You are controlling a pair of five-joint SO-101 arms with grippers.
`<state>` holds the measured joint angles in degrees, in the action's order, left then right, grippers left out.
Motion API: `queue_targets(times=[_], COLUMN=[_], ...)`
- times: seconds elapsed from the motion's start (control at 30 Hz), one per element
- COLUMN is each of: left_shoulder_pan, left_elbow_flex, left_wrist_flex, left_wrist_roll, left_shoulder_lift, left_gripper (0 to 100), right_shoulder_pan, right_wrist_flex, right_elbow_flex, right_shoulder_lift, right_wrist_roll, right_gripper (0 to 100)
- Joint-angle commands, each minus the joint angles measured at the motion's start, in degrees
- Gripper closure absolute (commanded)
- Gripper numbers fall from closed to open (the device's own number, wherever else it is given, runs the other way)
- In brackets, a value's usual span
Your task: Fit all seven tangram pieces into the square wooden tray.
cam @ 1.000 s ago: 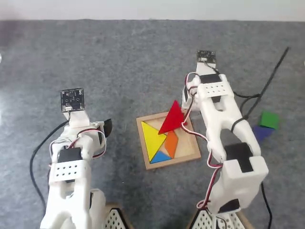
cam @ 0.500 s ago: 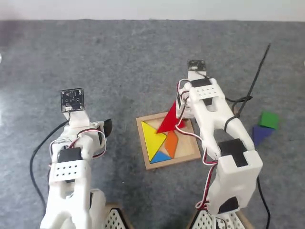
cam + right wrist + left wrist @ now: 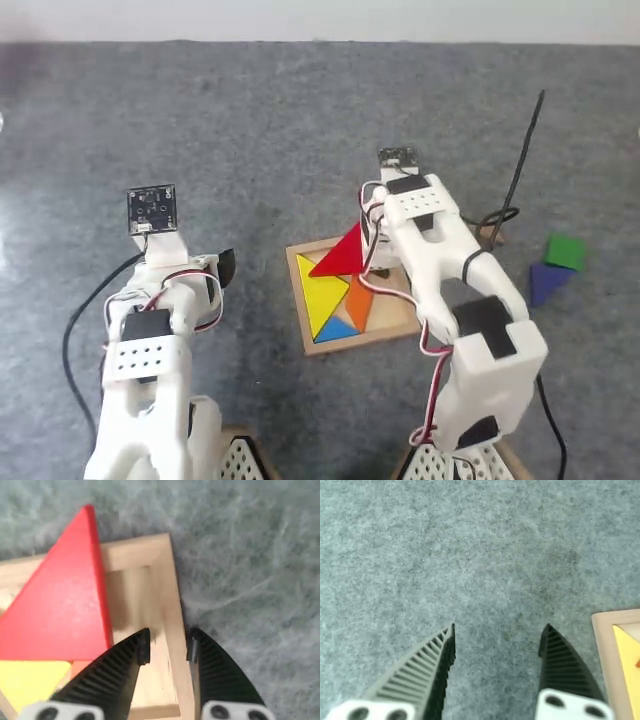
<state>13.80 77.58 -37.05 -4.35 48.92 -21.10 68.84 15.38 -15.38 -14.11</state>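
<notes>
1. Covering the whole table is a grey felt-like surface point(image 3: 250, 120) that carries everything.
2. The right arm point(image 3: 450, 270) stretches over the tray's right side. The right gripper point(image 3: 167, 647) is parted only narrowly and has hold of nothing, with one finger inside the tray and the other outside its right rim near the far right corner.
3. The left arm point(image 3: 150, 340) stands toward the surface's left edge. The left gripper point(image 3: 500, 627) is spread wide over bare felt and is empty.
4. The square wooden tray point(image 3: 296, 295) lies near the middle of the surface, slightly turned.
5. The red triangle point(image 3: 340, 257) rests tilted across the tray's far side, with one corner jutting past the far rim and its lower edge overlapping the yellow piece.
6. The yellow triangle point(image 3: 322, 298) sits flat along the tray's left rim.
7. The orange piece point(image 3: 360, 298) lies in the tray just beside the yellow one.
8. The purple piece point(image 3: 545, 282) lies on the felt near the right edge.
9. The green square point(image 3: 565, 251) touches the purple piece's far side.
10. The blue triangle point(image 3: 338, 328) sits against the tray's near rim.
</notes>
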Motion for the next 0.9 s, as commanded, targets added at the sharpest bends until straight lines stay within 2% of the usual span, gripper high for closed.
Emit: queue_targets(times=[0.0,0.33,0.53,0.87], left_shoulder_pan=[0.4,0.4,0.4,0.4], left_elbow_flex=[-0.2,-0.2,-0.2,-0.2], left_wrist_flex=[1.0,1.0,1.0,1.0], left_wrist_roll=[0.5,0.5,0.5,0.5], left_shoulder_lift=[0.7,0.7,0.7,0.5], left_gripper=[73,73,73,73], right_shoulder_pan=[-1.7,2.2,0.7,-4.7], right_wrist_flex=[-3.1,-6.2,-8.5,-8.3], right_elbow_flex=[1.6,-0.3,-0.6,0.6], right_shoulder_lift=[6.3,5.3,2.1,4.8], right_wrist_roll=[0.2,0.6,0.4,0.3], right_gripper=[86.1,86.1,86.1,86.1])
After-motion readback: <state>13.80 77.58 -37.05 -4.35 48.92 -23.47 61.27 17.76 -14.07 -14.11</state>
